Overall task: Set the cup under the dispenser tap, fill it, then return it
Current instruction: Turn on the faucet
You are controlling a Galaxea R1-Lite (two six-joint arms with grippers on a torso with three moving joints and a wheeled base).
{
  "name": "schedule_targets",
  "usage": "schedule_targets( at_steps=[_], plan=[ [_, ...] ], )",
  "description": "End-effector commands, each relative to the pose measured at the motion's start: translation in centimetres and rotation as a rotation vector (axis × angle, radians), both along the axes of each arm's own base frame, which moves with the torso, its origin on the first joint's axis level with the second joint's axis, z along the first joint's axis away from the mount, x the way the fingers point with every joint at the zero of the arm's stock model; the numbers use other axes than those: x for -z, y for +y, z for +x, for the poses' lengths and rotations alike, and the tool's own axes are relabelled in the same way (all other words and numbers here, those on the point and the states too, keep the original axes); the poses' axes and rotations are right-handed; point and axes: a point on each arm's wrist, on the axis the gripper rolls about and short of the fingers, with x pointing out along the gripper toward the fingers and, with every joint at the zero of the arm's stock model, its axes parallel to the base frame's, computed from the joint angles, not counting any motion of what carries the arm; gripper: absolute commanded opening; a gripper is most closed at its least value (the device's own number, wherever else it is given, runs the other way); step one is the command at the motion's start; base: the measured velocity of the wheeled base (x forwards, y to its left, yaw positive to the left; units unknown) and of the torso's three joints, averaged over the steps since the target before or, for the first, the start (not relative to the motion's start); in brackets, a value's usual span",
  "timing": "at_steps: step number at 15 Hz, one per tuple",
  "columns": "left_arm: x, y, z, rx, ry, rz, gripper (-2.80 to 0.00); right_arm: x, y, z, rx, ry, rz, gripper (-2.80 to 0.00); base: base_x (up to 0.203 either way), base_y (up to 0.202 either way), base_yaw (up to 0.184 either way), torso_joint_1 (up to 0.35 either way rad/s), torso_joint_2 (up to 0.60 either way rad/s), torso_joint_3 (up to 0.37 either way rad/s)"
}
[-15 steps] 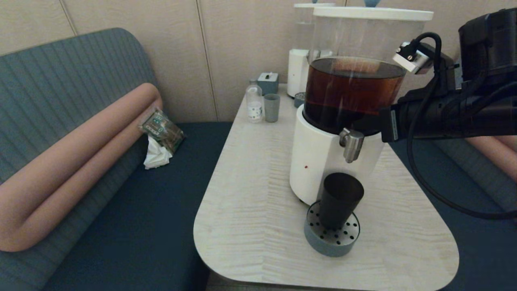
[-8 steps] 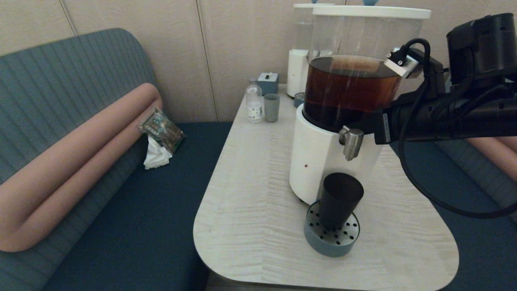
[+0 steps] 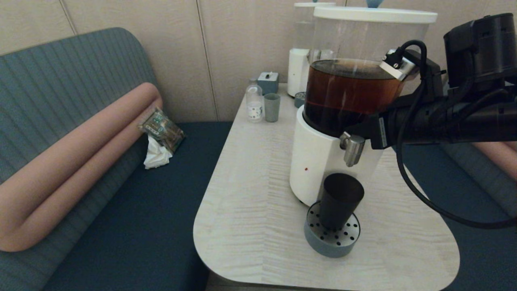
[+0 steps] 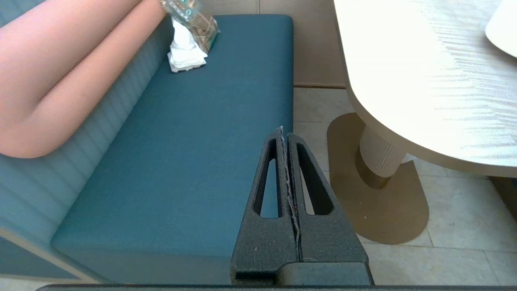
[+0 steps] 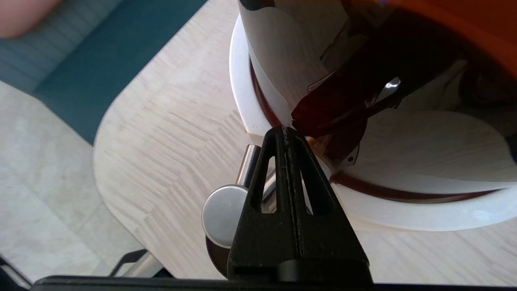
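Observation:
The dark smoky cup [image 3: 340, 200] stands upright on a round grey perforated drip tray [image 3: 332, 242], right below the steel dispenser tap [image 3: 353, 148] of the big tank of brown liquid [image 3: 351, 95]. My right gripper [image 3: 350, 131] reaches in from the right and is shut with nothing in it. In the right wrist view its tip [image 5: 285, 130] lies over the tap's stem, just behind the round steel cap [image 5: 223, 214], close to the white base; I cannot tell whether it touches. My left gripper [image 4: 284, 131] is shut and parked low beside the table, above the sofa seat's edge.
At the table's far end stand a smaller white-based dispenser [image 3: 301, 60], a small bottle [image 3: 254, 103], a grey-green cup [image 3: 272, 107] and a blue-grey box [image 3: 268, 82]. A packet on a crumpled tissue [image 3: 161, 131] lies on the teal sofa at the left. The table's rounded front edge [image 3: 323, 283] is near.
My right arm has moved left and a little down, bringing its shut gripper from beside the tank to just above the tap. The cup has stayed on the tray.

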Motion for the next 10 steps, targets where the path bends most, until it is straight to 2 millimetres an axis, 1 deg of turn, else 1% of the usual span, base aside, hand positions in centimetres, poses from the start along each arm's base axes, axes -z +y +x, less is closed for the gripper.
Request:
schedule_targets(
  at_steps=[1,4,10],
  plan=[
    [0.04,0.00,0.02,-0.001,0.003,0.000,-2.80,0.06,0.37,-0.57,-0.021,0.005,-0.005,-2.80,0.000,0.000,0.000,0.000,0.00,0.000],
    [0.04,0.00,0.02,-0.001,0.003,0.000,-2.80,0.38,0.53,-1.08,-0.034,0.012,-0.012,-2.80,0.000,0.000,0.000,0.000,0.00,0.000],
    [0.04,0.00,0.02,-0.001,0.003,0.000,-2.80,0.47,1.11,-1.37,-0.058,0.011,-0.016,-2.80,0.000,0.000,0.000,0.000,0.00,0.000]
  ],
)
